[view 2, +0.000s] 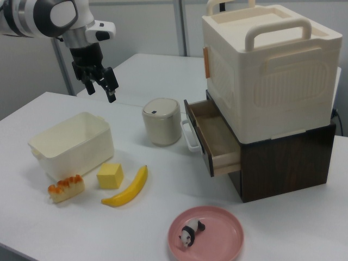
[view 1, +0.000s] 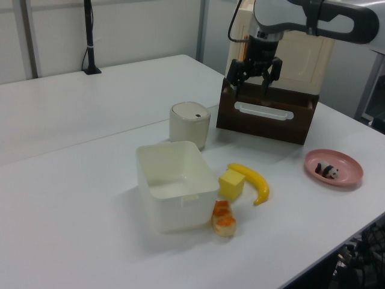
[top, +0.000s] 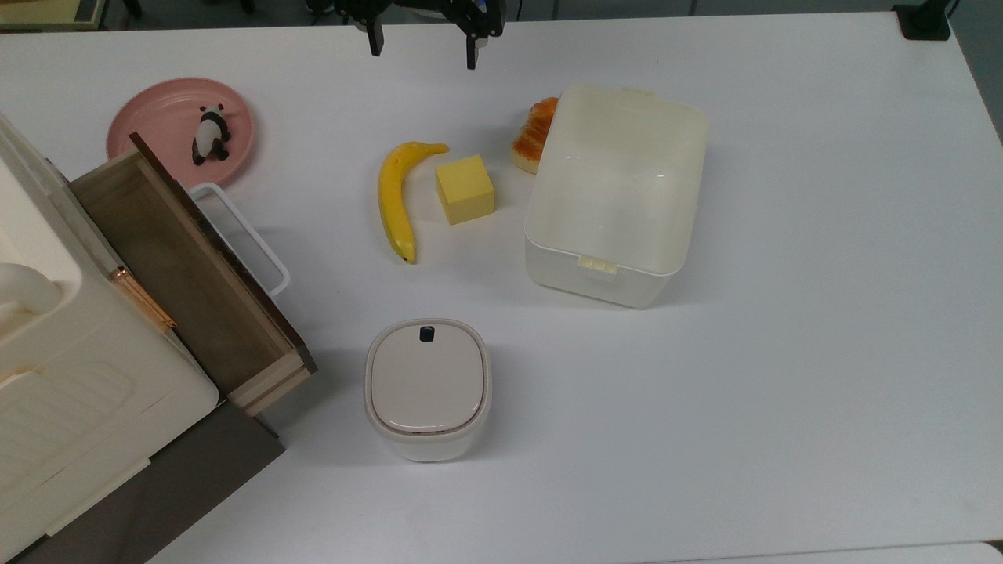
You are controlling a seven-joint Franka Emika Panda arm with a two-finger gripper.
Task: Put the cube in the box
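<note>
Item 1, claw (top: pixel 423 45): raised above the tabletop (top: pixel 783 352), two fingers spread wide, holding nothing. It sits at the top view's upper edge.

Item 2, cube (top: pixel 465 189): pale yellow block, resting flat on the tabletop, well below the claw in the top view and slightly toward the top view's right of it. Not touched by the claw.

Item 3, box (top: pixel 619 196): cream tub, open top, nothing inside. It lies toward the top view's right of the claw and lower, just beside the cube with a narrow gap between them.

Item 4, banana (top: pixel 396 196): curved, lying just beside the cube on the side away from the box, directly below the claw in the top view.

Item 5, bread piece (top: pixel 534 135): orange-crusted, against the box's far corner, lower right of the claw in the top view.

Item 6, lidded bin (top: pixel 427 388): rounded, dark button on the lid, far below the claw in the top view.

Item 7, drawer unit (view 2: pixel 261 125) with open drawer, and pink plate (top: pixel 168 117) carrying a panda figure (top: pixel 210 135): toward the top view's left of the claw.

Step in hand, by judgement: the approach has not closed on the cube; nothing is grasped.

Next move, by judgement: bring the claw over the cube, line the fingers across two flat faces, descend clear of the banana and the box wall.
</note>
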